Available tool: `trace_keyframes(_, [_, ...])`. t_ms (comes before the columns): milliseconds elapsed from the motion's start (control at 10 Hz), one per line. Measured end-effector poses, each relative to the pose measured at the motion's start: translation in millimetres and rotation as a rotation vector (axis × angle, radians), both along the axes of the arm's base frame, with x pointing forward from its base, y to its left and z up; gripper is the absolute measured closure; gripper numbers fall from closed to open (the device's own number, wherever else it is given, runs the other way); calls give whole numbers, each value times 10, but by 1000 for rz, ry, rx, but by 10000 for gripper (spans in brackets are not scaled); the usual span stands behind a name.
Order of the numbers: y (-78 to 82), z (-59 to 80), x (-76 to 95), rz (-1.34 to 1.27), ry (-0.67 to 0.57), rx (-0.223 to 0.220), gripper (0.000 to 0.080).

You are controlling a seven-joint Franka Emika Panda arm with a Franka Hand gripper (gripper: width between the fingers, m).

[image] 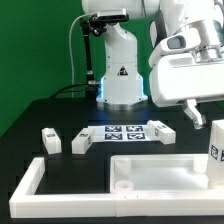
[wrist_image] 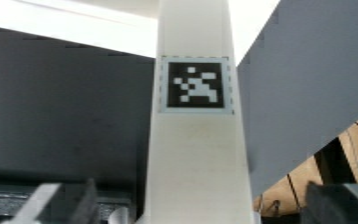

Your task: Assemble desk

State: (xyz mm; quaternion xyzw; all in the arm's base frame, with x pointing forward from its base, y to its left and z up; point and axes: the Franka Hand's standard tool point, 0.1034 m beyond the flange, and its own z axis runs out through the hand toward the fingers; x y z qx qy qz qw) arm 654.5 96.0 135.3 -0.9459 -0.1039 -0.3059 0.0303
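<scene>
Exterior view first: the jaws hang at the exterior view's right, and the upright leg [image: 215, 150] stands just below and beside them, at the frame edge. It seems to rise from the near right corner of the tabletop [image: 150, 172], which lies flat on the table [image: 40, 110], lower than the jaws and nearer the camera. I cannot read the jaw gap from here. Well away from the jaws, toward the exterior view's left, lie a loose leg [image: 50, 140] and a second leg [image: 80, 143]. A third leg [image: 160, 128] rests nearer, beside the marker board [image: 120, 132]. The border rail [image: 28, 188] wraps the near corner.

Wrist view next: the upright leg [wrist_image: 197, 150] fills the middle, right between the jaws, its tag [wrist_image: 197, 85] facing me. One finger [wrist_image: 60, 205] stands clear of the leg's side with dark table showing in the gap, so I judge the jaws wide open and holding nothing.

I take this as the first leg being fitted into its corner. The next move calls either for closing on it again to seat it further, or for lifting straight up so neither finger knocks it, then going for a loose leg.
</scene>
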Motion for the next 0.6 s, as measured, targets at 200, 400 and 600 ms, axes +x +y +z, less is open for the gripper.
trace_keyframes(200, [0,0,0,0,0,0,153])
trace_keyframes(400, [0,0,0,0,0,0,150])
trace_keyframes(600, [-20,-2,-1,-1,20,-2,150])
